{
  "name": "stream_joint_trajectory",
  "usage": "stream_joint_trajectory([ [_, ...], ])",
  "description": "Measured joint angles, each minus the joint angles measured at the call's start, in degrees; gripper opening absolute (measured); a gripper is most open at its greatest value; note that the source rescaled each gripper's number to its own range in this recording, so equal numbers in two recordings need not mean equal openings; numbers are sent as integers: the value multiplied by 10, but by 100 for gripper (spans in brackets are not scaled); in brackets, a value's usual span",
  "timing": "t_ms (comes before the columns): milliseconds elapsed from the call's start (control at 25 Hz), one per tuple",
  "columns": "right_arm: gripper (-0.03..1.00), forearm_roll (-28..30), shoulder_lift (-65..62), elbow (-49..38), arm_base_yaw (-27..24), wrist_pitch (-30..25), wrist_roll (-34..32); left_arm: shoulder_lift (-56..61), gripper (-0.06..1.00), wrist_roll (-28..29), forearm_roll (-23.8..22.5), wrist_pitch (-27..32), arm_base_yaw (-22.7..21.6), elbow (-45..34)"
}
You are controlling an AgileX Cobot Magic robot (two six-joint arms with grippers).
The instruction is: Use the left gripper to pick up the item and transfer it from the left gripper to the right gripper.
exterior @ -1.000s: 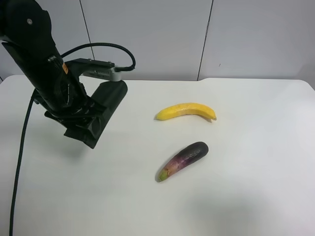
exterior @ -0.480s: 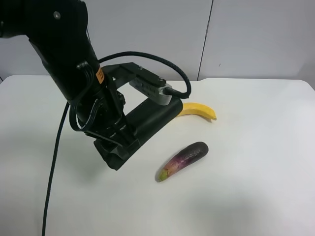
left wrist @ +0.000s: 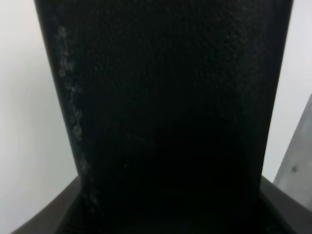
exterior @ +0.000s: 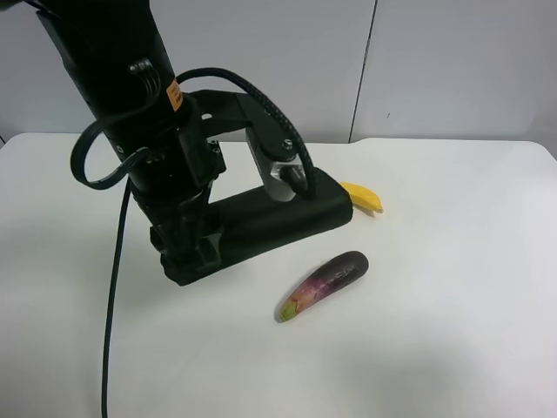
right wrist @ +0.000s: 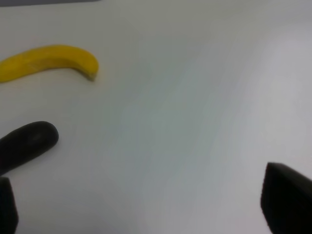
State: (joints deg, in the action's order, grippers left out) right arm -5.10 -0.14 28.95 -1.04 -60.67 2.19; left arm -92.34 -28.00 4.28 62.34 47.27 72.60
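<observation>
Left gripper (exterior: pixel 185 254) is clamped on one end of the item (exterior: pixel 270 222), held near-level above the table (exterior: pixel 452 287), far end over the banana (exterior: pixel 365 198). Right gripper (right wrist: pixel 146 209) is seen w/ jaws apart. Risk: end-only grip, so it could sag/twist at handover. Table is plain white, w/ pale wall panels (exterior: pixel 452 70) behind.

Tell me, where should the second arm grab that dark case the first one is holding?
Probably at the free rounded end of the dark case, toward the banana. The left gripper clamps the opposite end, so that end juts out free. Approach from the banana's side, jaws closing across the flat faces.
</observation>
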Motion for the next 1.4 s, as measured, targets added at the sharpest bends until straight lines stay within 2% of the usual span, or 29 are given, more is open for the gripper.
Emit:
stream_joint_trajectory([
  [200,100,0,0,0,0,0,0,0,9,-26,0,-1,0,2],
  [920,100,-13,0,0,0,2,0,0,8,-26,0,-48,0,3],
  [1120,100,-89,12,20,0,18,-2,0,7,-26,8,-62,0,3],
  [1400,100,-243,170,57,0,43,2,0,6,-26,12,-65,0,3],
])
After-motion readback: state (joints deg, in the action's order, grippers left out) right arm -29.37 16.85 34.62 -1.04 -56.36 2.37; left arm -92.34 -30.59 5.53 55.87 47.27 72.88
